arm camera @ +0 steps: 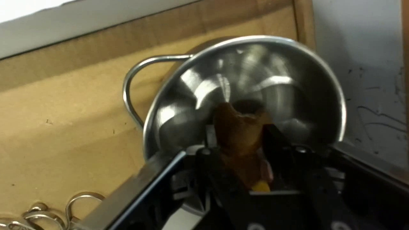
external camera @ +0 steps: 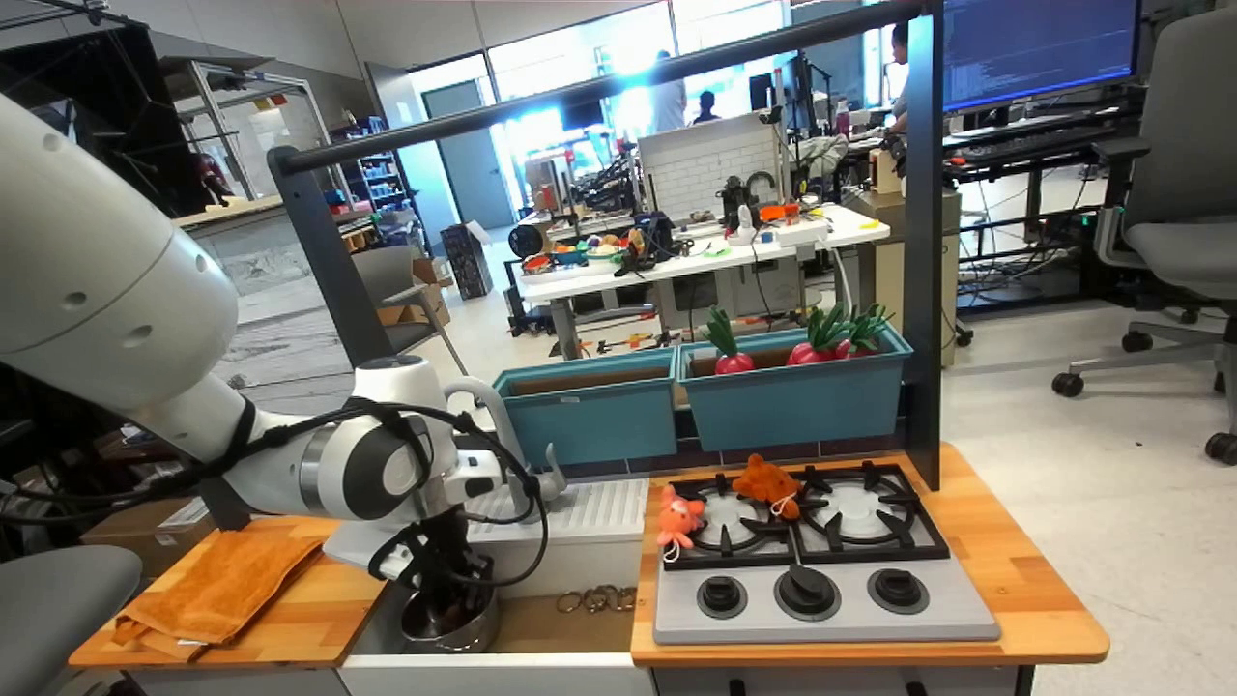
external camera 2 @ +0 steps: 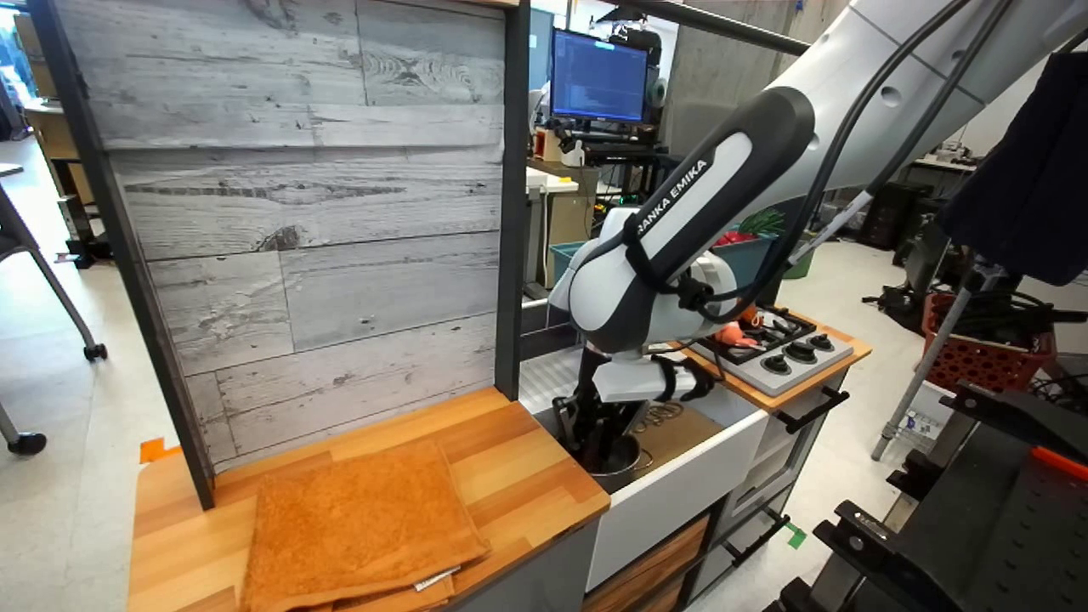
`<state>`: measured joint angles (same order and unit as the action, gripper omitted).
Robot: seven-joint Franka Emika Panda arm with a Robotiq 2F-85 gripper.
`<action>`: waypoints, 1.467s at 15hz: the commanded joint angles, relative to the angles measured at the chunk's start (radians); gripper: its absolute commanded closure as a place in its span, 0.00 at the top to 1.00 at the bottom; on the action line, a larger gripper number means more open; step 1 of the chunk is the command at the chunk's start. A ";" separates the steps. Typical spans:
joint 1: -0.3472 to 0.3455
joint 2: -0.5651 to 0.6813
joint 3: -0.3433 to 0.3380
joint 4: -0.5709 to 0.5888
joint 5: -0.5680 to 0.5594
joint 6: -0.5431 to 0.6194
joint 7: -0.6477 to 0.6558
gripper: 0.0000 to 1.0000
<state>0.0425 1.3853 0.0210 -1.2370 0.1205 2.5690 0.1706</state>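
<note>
In the wrist view my gripper (arm camera: pixel 239 135) reaches down into a shiny metal pot (arm camera: pixel 306 83) with a wire handle. Between its fingers is an orange-brown plush toy (arm camera: pixel 239 137), touched on both sides. A yellow bit and a pink bit show lower on the toy; the rest of it is hidden by the dark gripper. Both exterior views have the gripper (external camera: pixel 449 585) low in the sink basin, its tips inside the pot (external camera: pixel 454 638). The toy cannot be made out there.
Metal rings (external camera: pixel 599 599) lie on the basin's cardboard floor beside the pot. A grey faucet (external camera: pixel 498 425) rises behind the arm. An orange towel (external camera 2: pixel 365 518) covers part of the wooden counter. The stove (external camera: pixel 821 599) bears a pink toy (external camera: pixel 679 519) and an orange toy (external camera: pixel 768 481).
</note>
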 commanded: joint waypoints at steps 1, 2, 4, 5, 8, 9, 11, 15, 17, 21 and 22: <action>0.013 0.021 -0.007 0.049 -0.005 -0.038 0.015 0.12; 0.012 0.014 -0.001 0.038 -0.005 -0.034 0.008 0.03; 0.014 -0.019 0.016 -0.008 -0.004 -0.019 -0.012 0.00; 0.015 -0.037 0.026 -0.030 -0.002 -0.022 -0.018 0.00; 0.050 -0.162 0.029 -0.179 -0.005 -0.068 0.006 0.01; 0.072 -0.218 0.012 -0.246 -0.012 -0.061 0.022 0.01; 0.108 -0.298 -0.007 -0.331 -0.024 -0.054 0.043 0.01; 0.161 -0.466 -0.003 -0.517 -0.053 0.038 0.034 0.01; 0.165 -0.521 0.031 -0.574 -0.040 0.124 0.017 0.01; 0.153 -0.486 0.079 -0.505 -0.027 0.184 -0.001 0.01; 0.151 -0.461 0.077 -0.470 -0.026 0.179 0.003 0.01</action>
<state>0.2121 0.8859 0.0847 -1.7567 0.0848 2.7179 0.1962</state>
